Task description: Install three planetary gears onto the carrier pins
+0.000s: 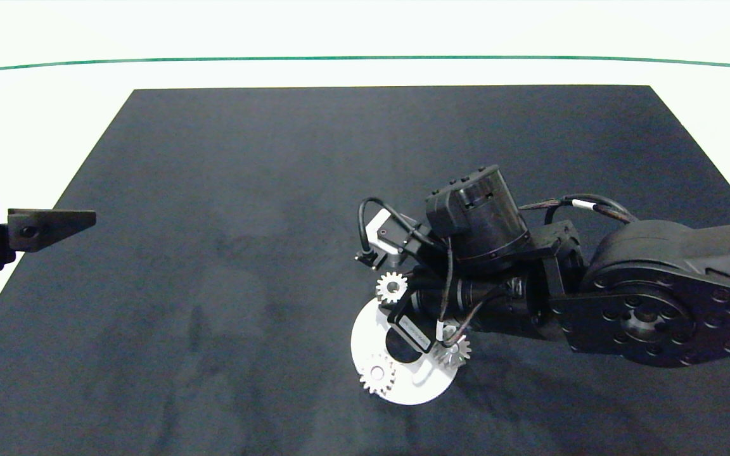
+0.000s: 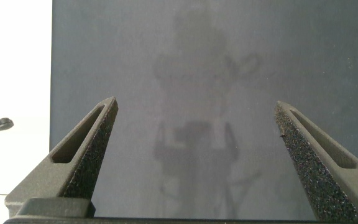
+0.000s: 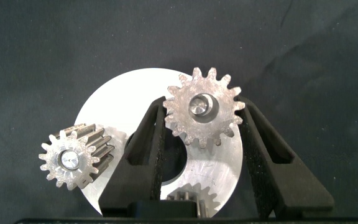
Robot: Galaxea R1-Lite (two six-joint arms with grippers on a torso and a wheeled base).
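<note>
Currently the right claw (image 3: 202,163) grips one planetary gear (image 3: 202,109) above a carrier pin (image 3: 200,106), fingers against its teeth; the left claw (image 2: 197,134) hangs wide open, empty, at the table's left edge.

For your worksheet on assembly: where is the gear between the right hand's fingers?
In the right wrist view that gear is held over a pin on the white disc, between the right hand fingers, which flank it.

I see 3 silvery gears (image 3: 202,114) over a white disc (image 1: 425,384), a dark charcoal mat (image 1: 276,221), and a pale table (image 1: 365,31) crossed by a green line (image 1: 365,58).
</note>
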